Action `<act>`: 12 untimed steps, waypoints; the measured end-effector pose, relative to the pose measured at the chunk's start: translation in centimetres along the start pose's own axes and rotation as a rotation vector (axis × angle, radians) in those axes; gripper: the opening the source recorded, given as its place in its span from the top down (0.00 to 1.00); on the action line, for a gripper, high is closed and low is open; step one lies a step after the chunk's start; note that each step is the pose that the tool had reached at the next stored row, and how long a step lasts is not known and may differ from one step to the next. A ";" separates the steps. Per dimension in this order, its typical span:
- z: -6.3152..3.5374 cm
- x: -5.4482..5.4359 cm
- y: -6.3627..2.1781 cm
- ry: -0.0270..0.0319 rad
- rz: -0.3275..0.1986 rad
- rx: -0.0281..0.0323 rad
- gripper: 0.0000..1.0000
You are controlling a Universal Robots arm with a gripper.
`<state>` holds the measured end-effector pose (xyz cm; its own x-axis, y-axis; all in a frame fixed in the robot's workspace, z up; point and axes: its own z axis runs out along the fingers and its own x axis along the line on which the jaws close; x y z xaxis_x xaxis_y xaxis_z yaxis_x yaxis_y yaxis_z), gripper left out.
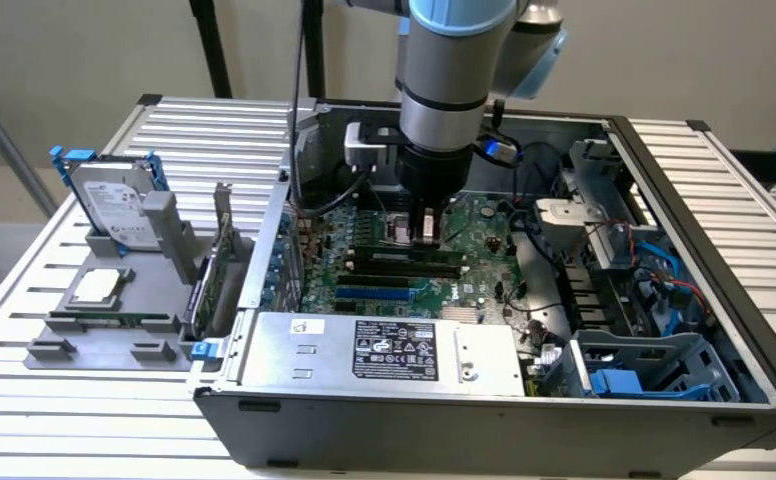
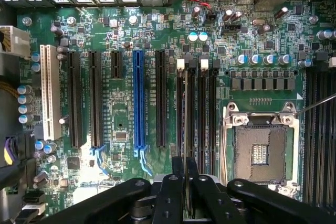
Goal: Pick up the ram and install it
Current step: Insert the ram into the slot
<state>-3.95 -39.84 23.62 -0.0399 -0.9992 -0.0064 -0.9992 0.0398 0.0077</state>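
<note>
My gripper (image 1: 426,232) reaches down inside the open computer case (image 1: 708,180), just above the motherboard (image 1: 361,280). In the wrist view the gripper (image 2: 185,165) is shut on the ram (image 2: 185,114), seen edge-on as a thin pale line between the two black fingers (image 2: 177,167). The ram runs along the black memory slots (image 2: 197,108), over the slot with a white latch (image 2: 181,64) at its far end. Whether it touches the slot cannot be told. Its chips are hidden.
An empty processor socket (image 2: 260,153) lies beside the memory slots; a blue slot (image 2: 138,98) and a white slot (image 2: 50,93) lie on the other side. A power supply (image 1: 388,350) fills the case's front. A hard drive (image 1: 111,200), silver processor (image 1: 99,287) and expansion card (image 1: 215,270) stand at the exterior view's left.
</note>
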 end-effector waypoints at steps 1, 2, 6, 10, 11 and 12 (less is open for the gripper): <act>0.01 0.0 0.01 0.0003 0.000 -0.0001 0.87; 0.03 0.0 0.01 0.0005 0.000 0.0000 0.87; 0.12 0.0 0.02 0.0015 0.000 0.0001 0.87; 0.21 0.0 0.02 0.0031 0.000 0.0001 0.87; 0.25 0.0 0.02 0.0030 0.000 0.0002 0.87; 0.28 0.0 0.03 0.0032 0.000 0.0001 0.87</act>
<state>-3.98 -39.86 23.34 -0.0394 -0.9992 -0.0032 -0.9992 0.0394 0.0076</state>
